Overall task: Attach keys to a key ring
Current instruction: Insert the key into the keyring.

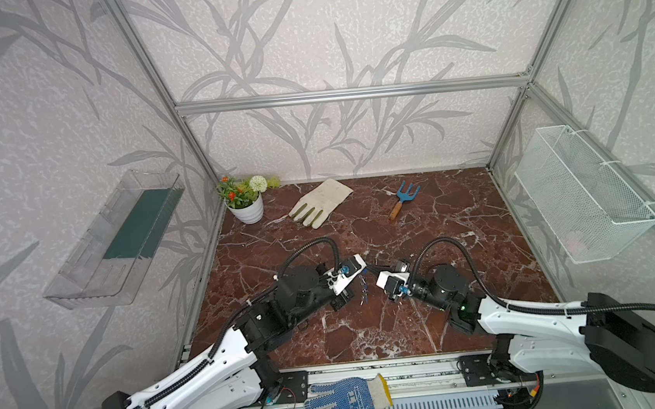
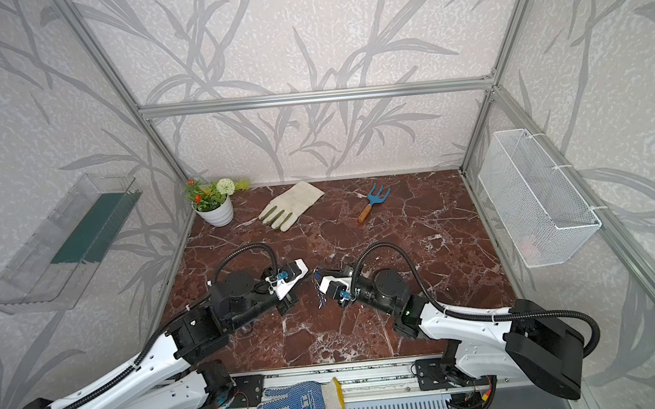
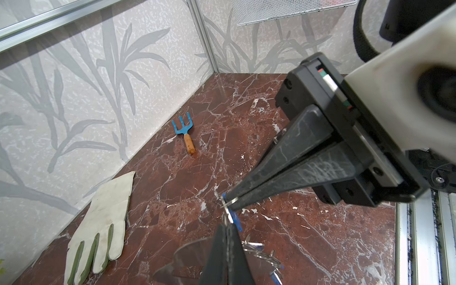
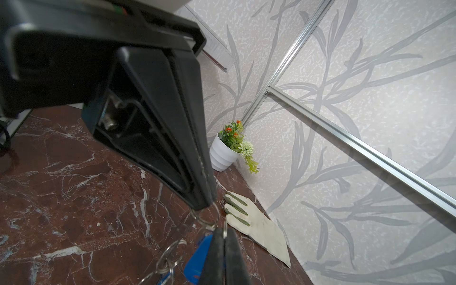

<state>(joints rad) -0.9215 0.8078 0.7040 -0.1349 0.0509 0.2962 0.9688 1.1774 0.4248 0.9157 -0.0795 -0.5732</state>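
Both arms meet over the middle of the marble table, tip to tip. In the left wrist view my left gripper is shut on the key ring, a thin metal wire ring at its fingertips. Several keys, blue tags on small wire rings, hang below the grippers. My right gripper is shut on the wire ring of one blue key, right at the left gripper's tip. In both top views the keys dangle between the two grippers.
A white work glove, a blue hand fork and a potted plant lie along the back. A blue dotted glove rests on the front rail. A wire basket and a clear shelf hang on the side walls.
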